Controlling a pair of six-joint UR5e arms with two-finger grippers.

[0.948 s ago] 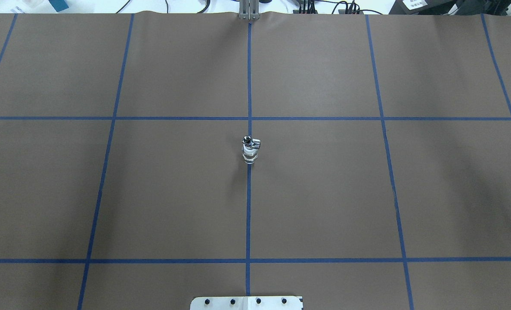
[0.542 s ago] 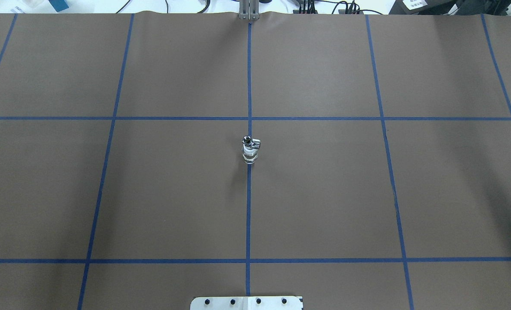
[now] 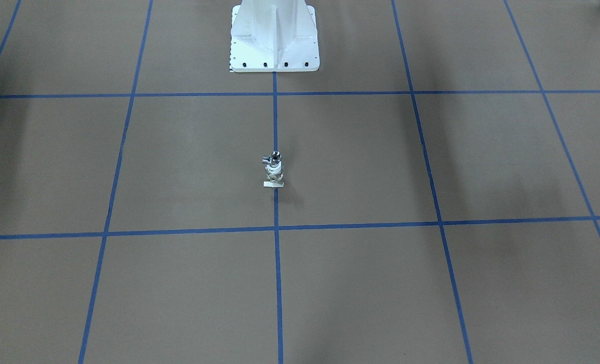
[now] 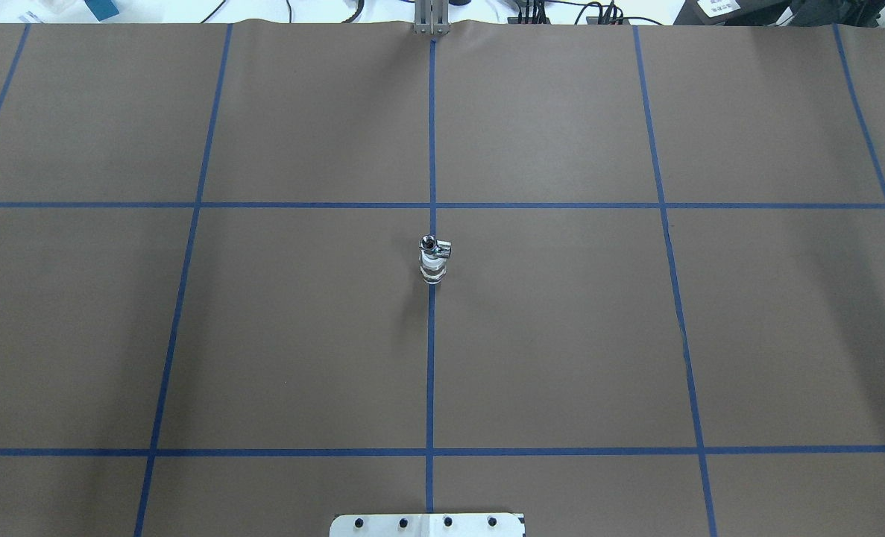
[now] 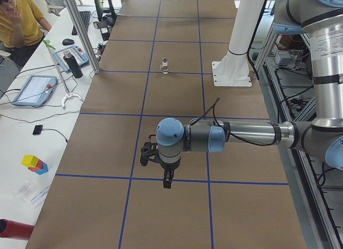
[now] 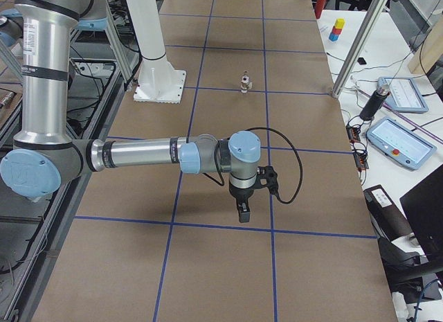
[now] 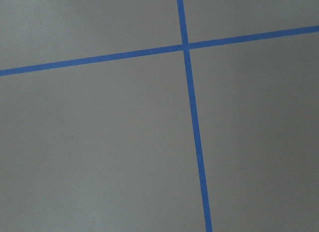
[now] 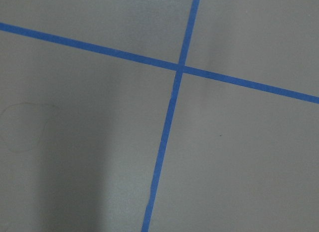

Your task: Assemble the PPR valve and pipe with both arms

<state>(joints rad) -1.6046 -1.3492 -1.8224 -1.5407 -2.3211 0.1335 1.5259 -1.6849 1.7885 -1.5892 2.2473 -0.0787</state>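
Observation:
The shiny chrome pipe [image 4: 434,245] sits on top of the white PPR valve [image 4: 432,267], and the two stand upright as one stack on the central blue line. In the front-facing view the pipe [image 3: 274,157] is on top, with the valve [image 3: 275,174] and its flat tab on the mat. Both grippers are far from the stack and show only in the side views. My left gripper [image 5: 168,182] hangs over the mat near the table's left end, my right gripper [image 6: 243,212] near the right end. I cannot tell if either is open or shut. Both wrist views show only mat and tape.
A white camera post [image 3: 274,35] stands at the near table edge behind the stack. A side bench holds tablets [image 5: 33,89], a dark bottle [image 5: 75,65] and coloured blocks [image 5: 35,164]. A person in yellow [image 5: 16,19] sits there. Aluminium posts [image 6: 356,41] stand at the far edge.
A dark part of my right arm at the overhead view's right edge has moved out of that view. The stacked pipe and valve have not moved.

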